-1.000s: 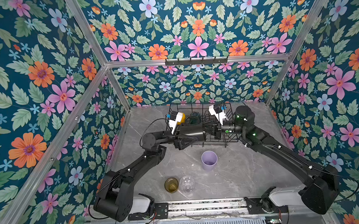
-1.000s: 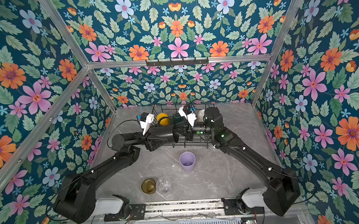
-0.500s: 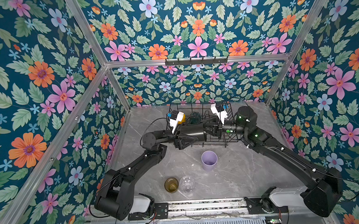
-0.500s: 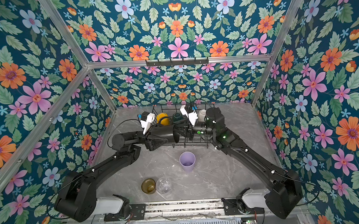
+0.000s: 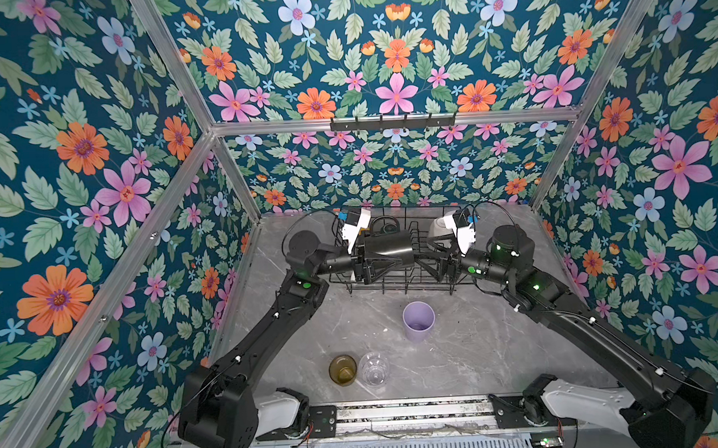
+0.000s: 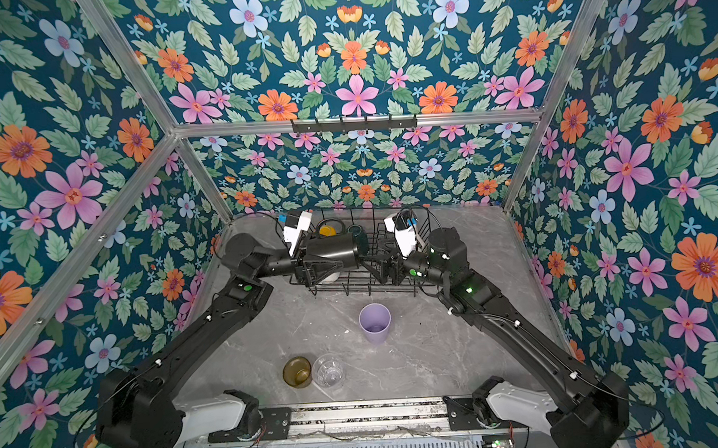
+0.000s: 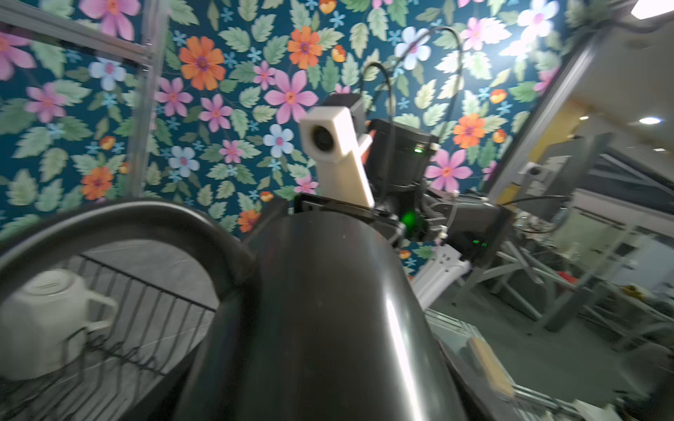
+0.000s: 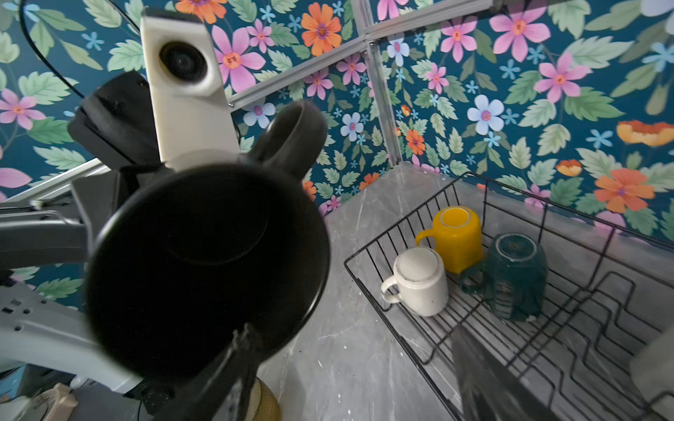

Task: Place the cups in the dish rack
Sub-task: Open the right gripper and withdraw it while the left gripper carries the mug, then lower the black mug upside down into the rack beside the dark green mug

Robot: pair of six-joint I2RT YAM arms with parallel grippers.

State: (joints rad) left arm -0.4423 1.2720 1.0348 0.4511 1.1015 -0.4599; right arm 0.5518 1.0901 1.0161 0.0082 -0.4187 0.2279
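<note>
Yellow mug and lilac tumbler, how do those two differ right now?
The yellow mug has a handle; the lilac tumbler has none. The yellow mug stands upside down, base up, while the lilac tumbler stands upright, mouth up. The yellow mug is inside the dish rack; the lilac tumbler is on the table, in front of the rack. Both are opaque, plain-coloured cups.

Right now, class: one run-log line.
left gripper: black mug over dish rack | right gripper: open | table: lilac tumbler, amber glass, clear glass
</note>
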